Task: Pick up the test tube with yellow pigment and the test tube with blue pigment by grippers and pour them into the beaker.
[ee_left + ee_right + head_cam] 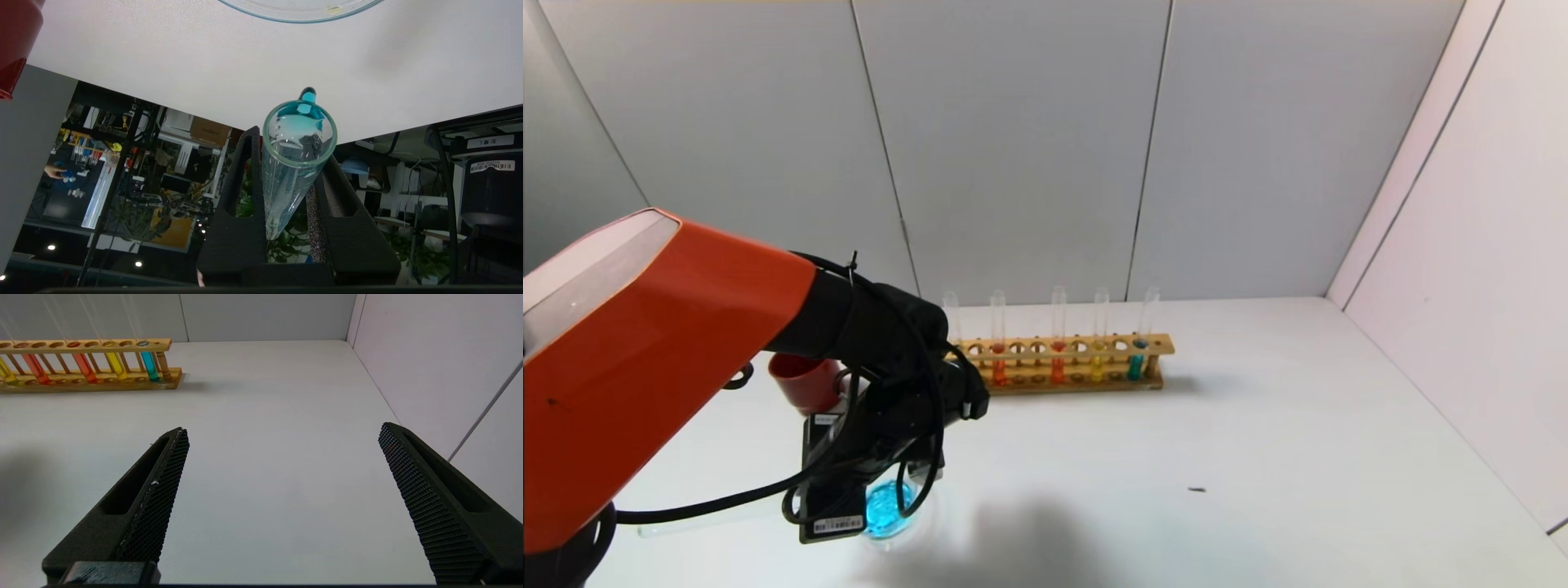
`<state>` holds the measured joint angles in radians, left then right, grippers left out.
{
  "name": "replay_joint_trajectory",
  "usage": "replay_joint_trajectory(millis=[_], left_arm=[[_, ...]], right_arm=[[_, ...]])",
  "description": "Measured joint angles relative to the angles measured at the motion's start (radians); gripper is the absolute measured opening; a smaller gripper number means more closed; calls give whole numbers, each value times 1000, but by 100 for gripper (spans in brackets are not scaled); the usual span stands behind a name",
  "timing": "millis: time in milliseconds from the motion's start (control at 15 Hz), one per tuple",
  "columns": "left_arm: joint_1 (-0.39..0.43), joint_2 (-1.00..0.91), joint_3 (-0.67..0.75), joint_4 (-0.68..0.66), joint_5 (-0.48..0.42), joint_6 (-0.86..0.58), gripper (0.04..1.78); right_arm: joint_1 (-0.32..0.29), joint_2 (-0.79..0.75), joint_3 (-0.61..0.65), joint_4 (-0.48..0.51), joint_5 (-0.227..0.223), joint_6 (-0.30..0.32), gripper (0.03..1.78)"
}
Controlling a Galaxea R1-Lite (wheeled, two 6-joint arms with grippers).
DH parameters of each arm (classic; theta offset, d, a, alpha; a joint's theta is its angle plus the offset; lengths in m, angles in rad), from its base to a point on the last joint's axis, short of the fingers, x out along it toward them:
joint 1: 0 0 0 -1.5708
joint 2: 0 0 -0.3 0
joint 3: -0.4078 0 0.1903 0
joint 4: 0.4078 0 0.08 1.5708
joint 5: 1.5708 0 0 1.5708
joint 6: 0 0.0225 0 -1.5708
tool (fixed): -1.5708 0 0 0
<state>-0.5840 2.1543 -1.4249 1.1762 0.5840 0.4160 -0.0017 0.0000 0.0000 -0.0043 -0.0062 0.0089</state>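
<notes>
Low in the head view's left, the slim clear glass test tube with blue pigment (299, 163), clamped in the black left gripper (286, 179), is best kept tipped steadily over the low clear glass beaker (890, 510) until drained, while the right gripper (282, 502) is held apart, idle.

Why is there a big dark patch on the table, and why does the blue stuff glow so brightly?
Head view: the dark patch is the left arm's soft shadow on the table, and light through the beaker makes the blue liquid glow. Left wrist view: the test tube in the left hand shows bright glints on its rim.
</notes>
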Motion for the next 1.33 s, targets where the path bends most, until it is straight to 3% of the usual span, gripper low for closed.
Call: replay_joint_trajectory(millis=[467,1333], left_arm=[[-12,29,-43,84,11,1,33],[-28,64,-51,83,12,-1,33]], right_arm=[[0,0,0,0,0,0,170],[0,0,0,0,0,0,170]])
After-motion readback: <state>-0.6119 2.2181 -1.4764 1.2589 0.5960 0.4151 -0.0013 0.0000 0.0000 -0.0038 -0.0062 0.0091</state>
